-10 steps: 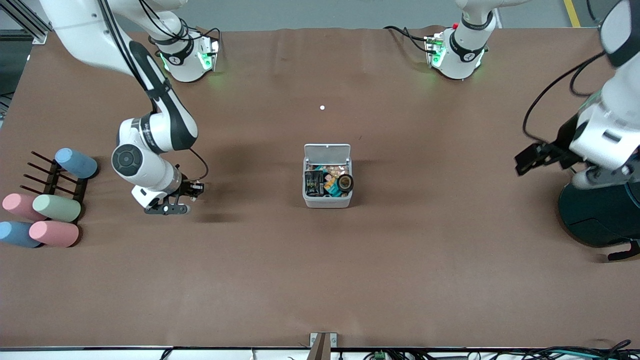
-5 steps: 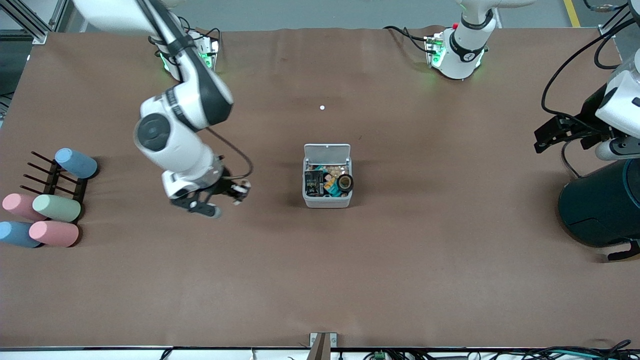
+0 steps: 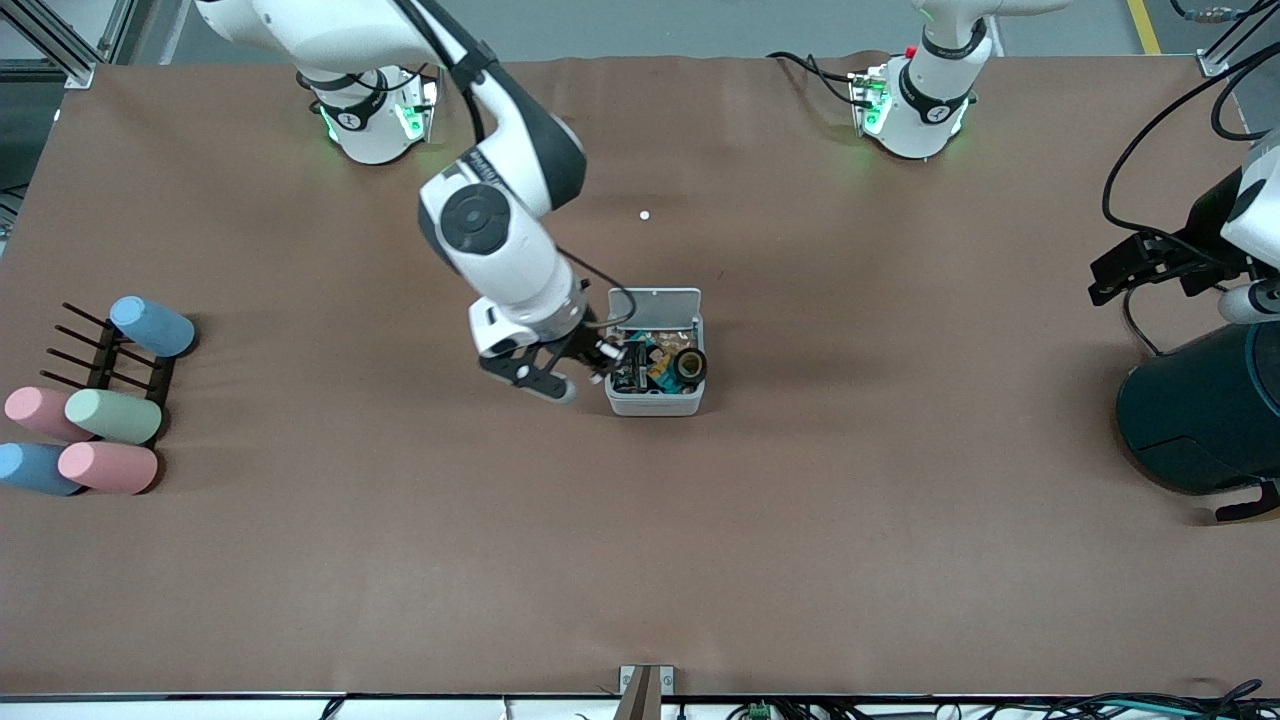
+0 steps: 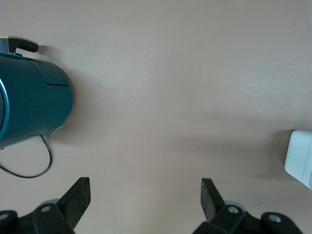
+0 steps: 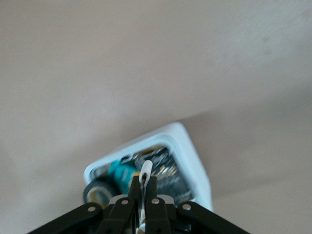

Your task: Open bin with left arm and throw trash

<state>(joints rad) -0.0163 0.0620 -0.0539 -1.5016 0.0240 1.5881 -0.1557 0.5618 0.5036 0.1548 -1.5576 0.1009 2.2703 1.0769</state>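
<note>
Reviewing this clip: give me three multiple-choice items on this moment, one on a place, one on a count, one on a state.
1. The right gripper is over:
A. the bin's edge
B. the cup rack
C. the teal cylinder

2. Pastel cups at the right arm's end of the table:
A. three
B. five
C. seven

3. The bin lid is:
A. shut
B. open
C. missing

Answers: 1 A, it hangs at the bin's rim, shut on a small white item. 2 B, two blue, two pink, one green. 3 B, the lid stands up and the contents show. The left gripper waits open near the teal cylinder.
</note>
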